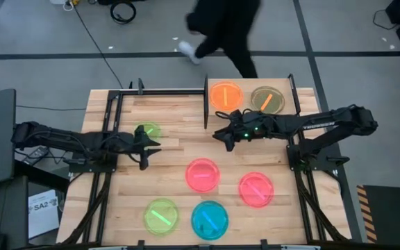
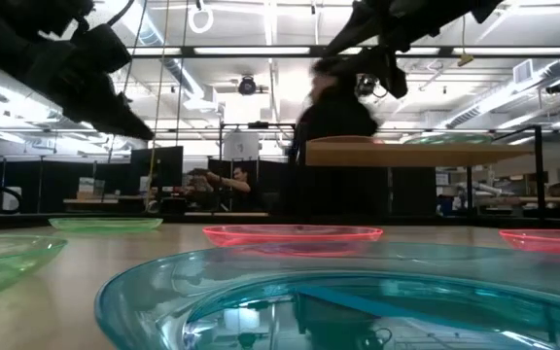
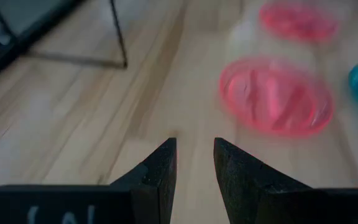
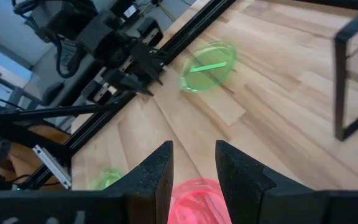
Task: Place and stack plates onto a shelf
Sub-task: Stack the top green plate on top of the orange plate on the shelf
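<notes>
The shelf (image 1: pixel 246 87) stands at the table's far right. It carries an orange plate (image 1: pixel 226 94) and an olive-looking plate (image 1: pixel 267 99) with an orange stripe; whether that one is a stack, I cannot tell. On the table lie a green plate (image 1: pixel 146 131), two pink plates (image 1: pixel 203 174) (image 1: pixel 256 189), another green plate (image 1: pixel 161 216) and a teal plate (image 1: pixel 210 219). My left gripper (image 1: pixel 150 149) (image 3: pixel 195 146) is open and empty, above the table just near of the far green plate. My right gripper (image 1: pixel 222 139) (image 4: pixel 194 149) is part open and empty, raised in front of the shelf's left end.
A black metal frame (image 1: pixel 120 97) runs along the table's far left. Shelf posts (image 4: pixel 353 74) stand close to my right arm. A person (image 1: pixel 221 31) walks beyond the far edge. Bare wood shows between the two grippers and along the table's left side.
</notes>
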